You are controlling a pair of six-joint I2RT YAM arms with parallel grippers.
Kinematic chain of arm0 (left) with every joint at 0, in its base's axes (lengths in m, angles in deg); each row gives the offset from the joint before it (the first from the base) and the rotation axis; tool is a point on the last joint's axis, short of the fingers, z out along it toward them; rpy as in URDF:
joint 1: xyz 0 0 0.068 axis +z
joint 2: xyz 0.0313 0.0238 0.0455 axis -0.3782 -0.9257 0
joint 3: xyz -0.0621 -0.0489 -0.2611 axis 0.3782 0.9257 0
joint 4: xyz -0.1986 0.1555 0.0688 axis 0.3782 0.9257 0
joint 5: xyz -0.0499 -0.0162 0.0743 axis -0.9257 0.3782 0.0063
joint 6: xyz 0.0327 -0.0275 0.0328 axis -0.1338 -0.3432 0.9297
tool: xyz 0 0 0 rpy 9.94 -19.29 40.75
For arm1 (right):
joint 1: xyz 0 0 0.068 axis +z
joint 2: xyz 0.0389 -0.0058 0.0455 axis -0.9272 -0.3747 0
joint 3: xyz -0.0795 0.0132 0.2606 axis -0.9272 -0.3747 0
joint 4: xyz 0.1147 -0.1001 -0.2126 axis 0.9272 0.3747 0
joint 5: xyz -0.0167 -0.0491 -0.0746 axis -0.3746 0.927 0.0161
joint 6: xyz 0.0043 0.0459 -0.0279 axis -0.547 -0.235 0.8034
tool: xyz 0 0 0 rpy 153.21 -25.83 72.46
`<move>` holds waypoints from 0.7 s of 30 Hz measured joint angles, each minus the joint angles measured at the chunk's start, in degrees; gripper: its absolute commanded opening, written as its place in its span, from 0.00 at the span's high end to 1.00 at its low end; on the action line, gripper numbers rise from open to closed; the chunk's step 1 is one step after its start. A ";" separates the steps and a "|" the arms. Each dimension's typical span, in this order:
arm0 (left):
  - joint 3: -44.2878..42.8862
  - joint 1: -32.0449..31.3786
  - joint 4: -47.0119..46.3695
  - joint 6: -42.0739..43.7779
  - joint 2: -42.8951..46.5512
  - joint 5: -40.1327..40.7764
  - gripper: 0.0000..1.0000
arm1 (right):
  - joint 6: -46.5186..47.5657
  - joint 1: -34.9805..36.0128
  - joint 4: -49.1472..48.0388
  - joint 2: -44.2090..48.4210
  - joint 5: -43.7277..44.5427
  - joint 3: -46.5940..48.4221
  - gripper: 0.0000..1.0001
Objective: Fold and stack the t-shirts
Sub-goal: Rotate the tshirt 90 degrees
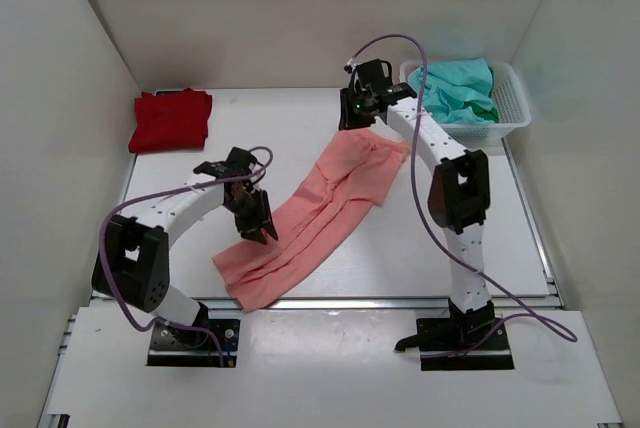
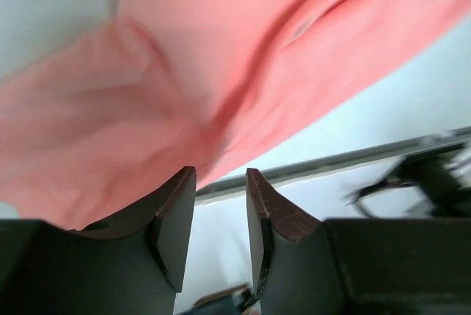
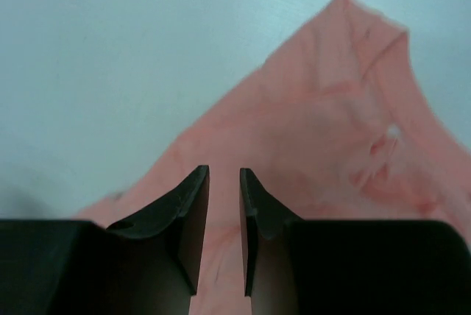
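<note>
A salmon-pink t-shirt (image 1: 322,216) lies crumpled in a long diagonal strip across the middle of the table. My left gripper (image 1: 264,230) is at the shirt's left edge, jaws apart with nothing between them. In the left wrist view the gripper (image 2: 221,175) has the shirt (image 2: 221,57) just beyond its tips. My right gripper (image 1: 352,120) hovers over the shirt's far end. In the right wrist view the gripper (image 3: 224,174) is slightly open and empty above the shirt (image 3: 316,131). A deep red t-shirt (image 1: 171,120) lies folded at the back left. A teal-green t-shirt (image 1: 455,91) lies bunched in the basket.
A white plastic lattice basket (image 1: 517,108) stands at the back right corner, close behind my right arm. White walls enclose the table on three sides. The table's metal front edge (image 1: 380,302) runs just below the pink shirt's near end.
</note>
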 measured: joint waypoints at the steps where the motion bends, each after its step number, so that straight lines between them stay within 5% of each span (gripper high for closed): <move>1: -1.16 0.70 -0.20 -0.37 0.33 -0.72 0.54 | 0.11 0.61 -1.03 4.35 0.00 -5.49 0.81; 5: -7.61 4.92 -1.20 -0.35 -1.73 -2.43 0.56 | -0.94 3.72 -4.83 21.18 0.02 -26.29 0.86; 10: -27.69 4.79 -1.38 2.27 -16.57 -2.86 0.56 | -4.72 6.25 -8.22 36.35 -2.03 -46.18 0.99; 21: -67.98 -0.61 -4.94 3.21 -51.06 -8.46 0.61 | -9.84 18.62 -21.05 40.19 -14.23 -62.84 1.00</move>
